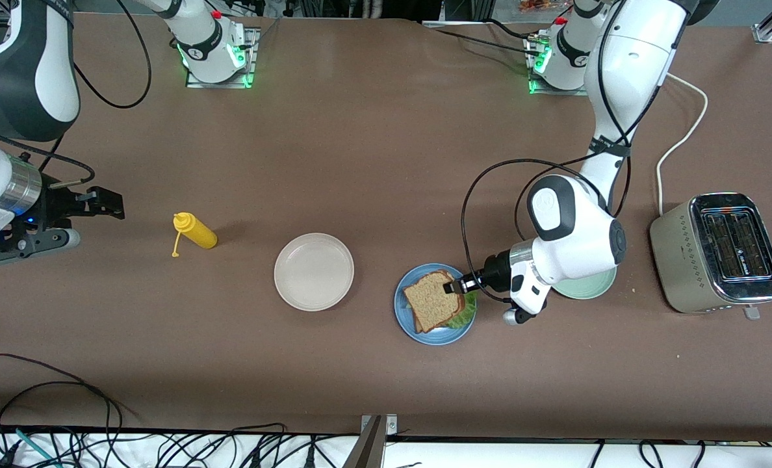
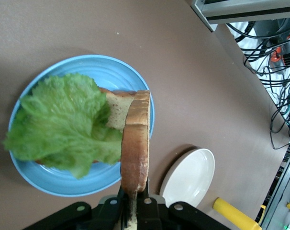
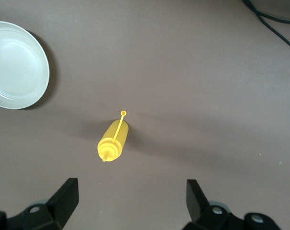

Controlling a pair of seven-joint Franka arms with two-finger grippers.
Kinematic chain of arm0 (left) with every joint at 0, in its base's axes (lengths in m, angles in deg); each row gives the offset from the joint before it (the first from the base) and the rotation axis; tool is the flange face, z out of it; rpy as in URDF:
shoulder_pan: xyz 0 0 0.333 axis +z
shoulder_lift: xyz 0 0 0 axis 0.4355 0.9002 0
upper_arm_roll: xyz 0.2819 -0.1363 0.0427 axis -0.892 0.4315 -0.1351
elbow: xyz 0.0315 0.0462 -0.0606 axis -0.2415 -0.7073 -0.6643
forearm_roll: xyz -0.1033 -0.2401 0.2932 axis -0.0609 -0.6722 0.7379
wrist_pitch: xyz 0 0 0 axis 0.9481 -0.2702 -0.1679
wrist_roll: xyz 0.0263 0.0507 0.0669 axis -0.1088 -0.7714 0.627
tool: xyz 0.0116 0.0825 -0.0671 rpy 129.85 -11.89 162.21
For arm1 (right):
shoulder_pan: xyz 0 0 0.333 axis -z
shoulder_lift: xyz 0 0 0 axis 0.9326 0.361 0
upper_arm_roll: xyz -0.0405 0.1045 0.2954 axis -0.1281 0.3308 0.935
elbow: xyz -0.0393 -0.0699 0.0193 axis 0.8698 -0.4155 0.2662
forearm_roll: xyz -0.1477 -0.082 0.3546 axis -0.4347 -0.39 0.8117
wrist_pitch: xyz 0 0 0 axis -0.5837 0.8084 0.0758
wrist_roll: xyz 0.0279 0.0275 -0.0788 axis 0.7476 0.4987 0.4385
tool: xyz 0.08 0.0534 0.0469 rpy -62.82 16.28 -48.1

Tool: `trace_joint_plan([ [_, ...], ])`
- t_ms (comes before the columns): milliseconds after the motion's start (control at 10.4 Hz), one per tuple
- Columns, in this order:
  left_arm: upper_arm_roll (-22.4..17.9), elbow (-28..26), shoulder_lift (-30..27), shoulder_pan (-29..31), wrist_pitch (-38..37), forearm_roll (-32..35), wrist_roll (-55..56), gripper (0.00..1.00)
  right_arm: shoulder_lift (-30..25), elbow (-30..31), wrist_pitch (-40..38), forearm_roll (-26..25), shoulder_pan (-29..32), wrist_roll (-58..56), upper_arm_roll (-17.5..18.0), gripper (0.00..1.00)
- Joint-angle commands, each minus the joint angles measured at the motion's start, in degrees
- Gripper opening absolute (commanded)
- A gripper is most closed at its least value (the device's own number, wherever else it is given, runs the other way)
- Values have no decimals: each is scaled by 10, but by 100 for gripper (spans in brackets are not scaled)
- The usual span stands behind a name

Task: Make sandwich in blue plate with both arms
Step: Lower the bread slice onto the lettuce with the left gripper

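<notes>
The blue plate (image 1: 435,335) sits near the table's middle, toward the left arm's end. On it lie a bottom bread slice (image 2: 117,108) and a frilly green lettuce leaf (image 2: 63,122). My left gripper (image 1: 454,286) is shut on the top bread slice (image 1: 429,299), holding it by one edge, tilted over the lettuce and plate. In the left wrist view this slice (image 2: 135,143) shows edge-on between the fingers. My right gripper (image 1: 110,203) is open and empty, waiting at the right arm's end of the table, over bare tabletop beside the yellow bottle.
A yellow squeeze bottle (image 1: 195,231) stands upright toward the right arm's end. A beige-pink plate (image 1: 314,271) sits beside the blue plate. A pale green plate (image 1: 594,286) is partly hidden under the left arm. A toaster (image 1: 717,252) stands at the left arm's end.
</notes>
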Motion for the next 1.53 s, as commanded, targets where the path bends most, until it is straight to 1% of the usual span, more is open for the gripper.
trace_joint_plan([
  [0,-13,22,36,-12,28,-18,-52,0,-18,21,11,-6,-5,10,3,100],
  [96,-13,22,43,-12,33,-19,-53,12,-18,20,11,-7,-5,9,3,100],
  [192,-13,22,46,-12,33,-19,-56,35,-17,20,11,-7,-5,9,3,100],
  [288,-13,22,51,-12,39,-19,-56,65,-17,21,11,-7,-5,9,3,100],
  [383,-13,21,53,-12,41,-18,-56,76,-17,20,11,-7,-5,9,3,100],
  [479,-13,18,54,-12,42,-18,-57,100,-17,20,11,-7,-5,9,3,100],
  [958,-13,9,50,-11,41,-10,-58,100,-17,19,14,-9,-5,7,4,100],
  [1342,-18,-18,16,-1,32,-8,-54,100,-15,19,15,-7,-4,9,3,100],
  [1438,-18,-26,4,3,32,5,-53,100,-15,19,16,-6,-4,10,2,100],
])
